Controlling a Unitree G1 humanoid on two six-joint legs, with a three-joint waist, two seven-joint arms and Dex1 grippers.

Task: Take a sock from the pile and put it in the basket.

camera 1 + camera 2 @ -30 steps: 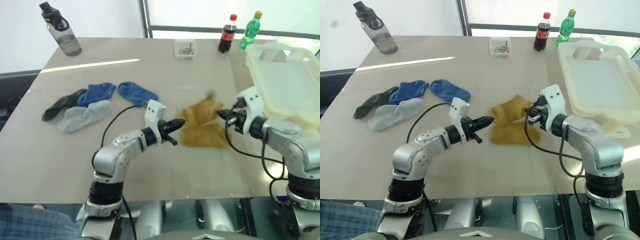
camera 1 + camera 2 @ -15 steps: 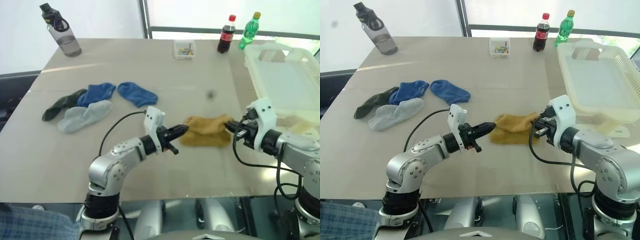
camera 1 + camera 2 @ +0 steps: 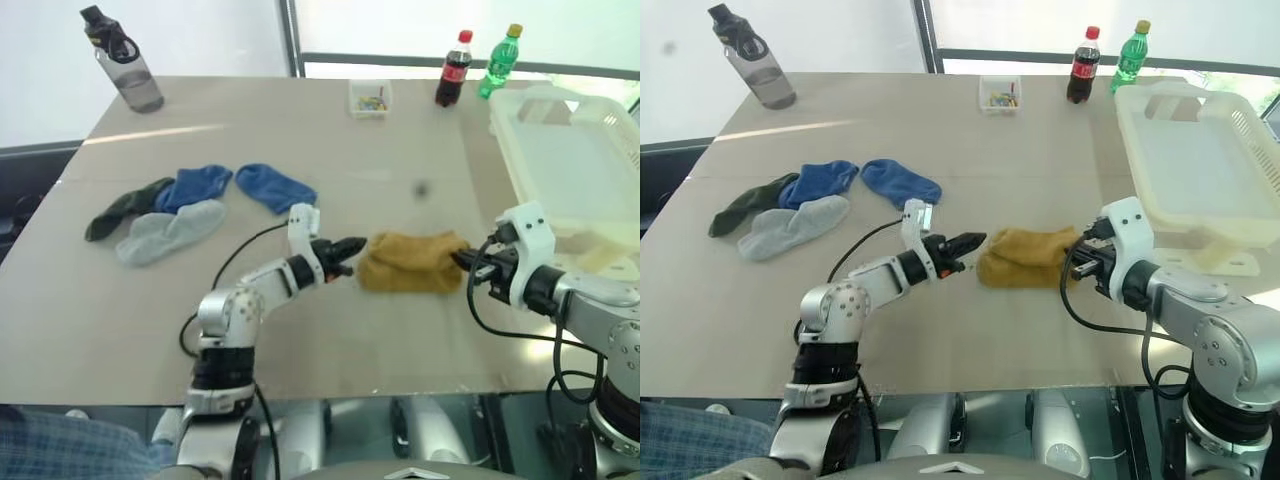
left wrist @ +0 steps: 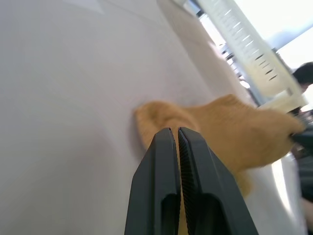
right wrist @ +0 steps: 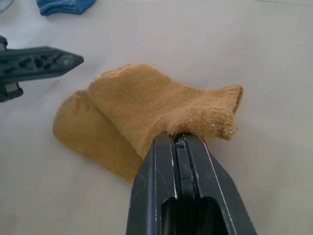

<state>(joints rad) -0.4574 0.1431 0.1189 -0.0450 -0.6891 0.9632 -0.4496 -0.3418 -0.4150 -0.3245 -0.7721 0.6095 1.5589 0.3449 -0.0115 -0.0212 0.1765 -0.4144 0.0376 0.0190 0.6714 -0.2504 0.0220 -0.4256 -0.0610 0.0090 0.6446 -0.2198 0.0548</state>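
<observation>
**Beige table by a bright window**

A wide beige table (image 3: 420, 130) fills most of the frame, with a bright streak of light (image 3: 180, 131) across its upper left. Behind it, at upper left, is a pale wall (image 3: 200, 35). A dark window frame (image 3: 293, 38) rises at top centre, with bright glass (image 3: 400, 25) to its right.

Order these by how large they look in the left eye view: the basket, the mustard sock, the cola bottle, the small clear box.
1. basket
2. mustard sock, nearer the camera
3. cola bottle and small clear box: look alike, unranked.
</observation>
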